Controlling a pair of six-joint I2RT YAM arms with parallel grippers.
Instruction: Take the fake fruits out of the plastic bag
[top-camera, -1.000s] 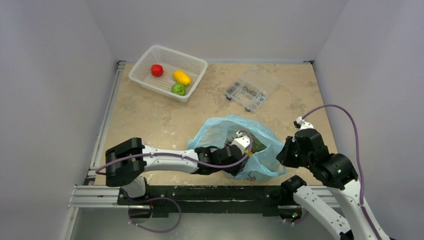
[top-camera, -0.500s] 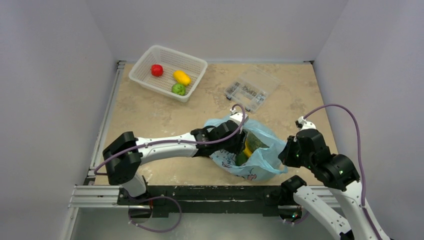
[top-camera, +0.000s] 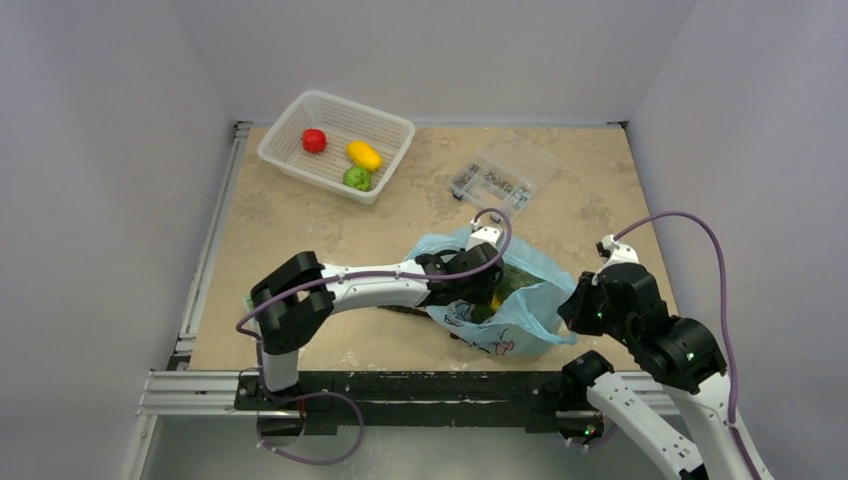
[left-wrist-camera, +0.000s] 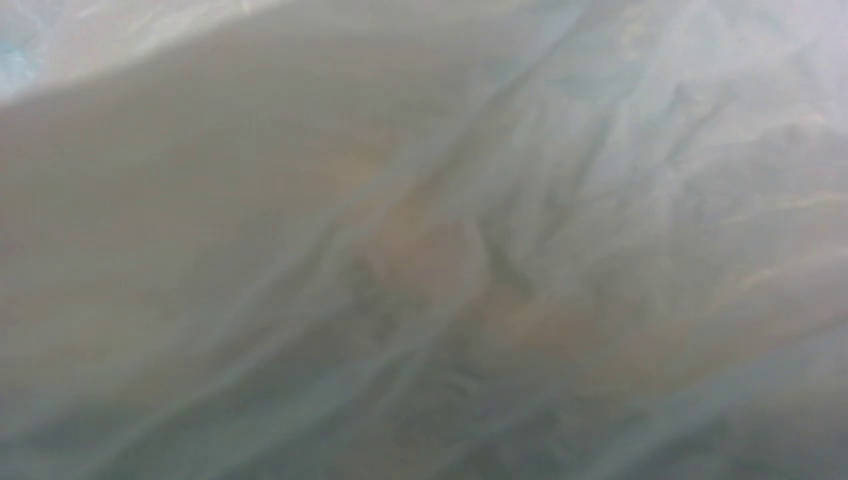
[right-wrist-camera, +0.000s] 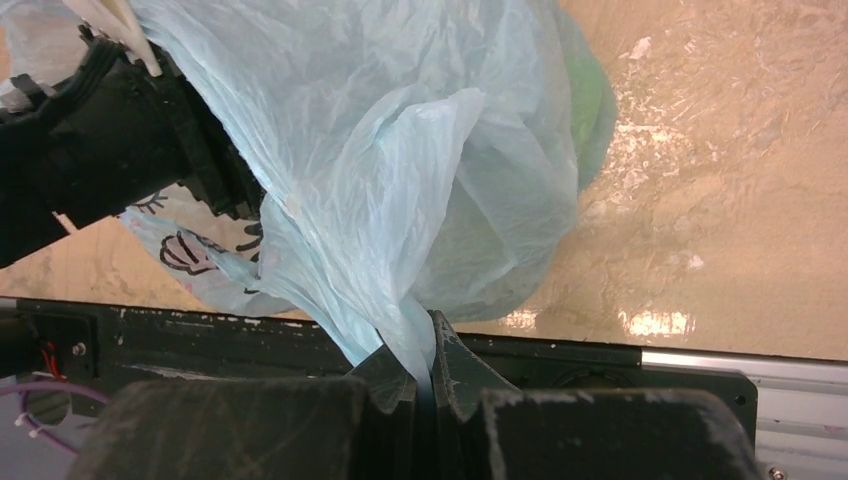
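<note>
The light-blue plastic bag (top-camera: 520, 312) lies near the table's front edge, its printed figure facing front. My left gripper (top-camera: 487, 283) reaches into the bag's mouth from the left; its fingers are hidden inside. The left wrist view shows only blurred bag film (left-wrist-camera: 420, 250). A green fruit (top-camera: 516, 283) and a bit of yellow (top-camera: 496, 302) show inside the bag. My right gripper (right-wrist-camera: 425, 335) is shut on a pinch of the bag's edge (right-wrist-camera: 400, 200); it also shows in the top view (top-camera: 572, 308). Green shows through the film (right-wrist-camera: 592, 100).
A white mesh basket (top-camera: 360, 109) at the back left holds a red fruit (top-camera: 314, 140), an orange-yellow fruit (top-camera: 363, 155) and a green fruit (top-camera: 357, 178). A clear compartment box (top-camera: 497, 180) stands behind the bag. My left arm (right-wrist-camera: 110, 150) crosses the right wrist view.
My left arm has swung away from the front edge and moved toward the back of the bag. The bag has bunched up and shifted right. The right gripper keeps its pinch.
</note>
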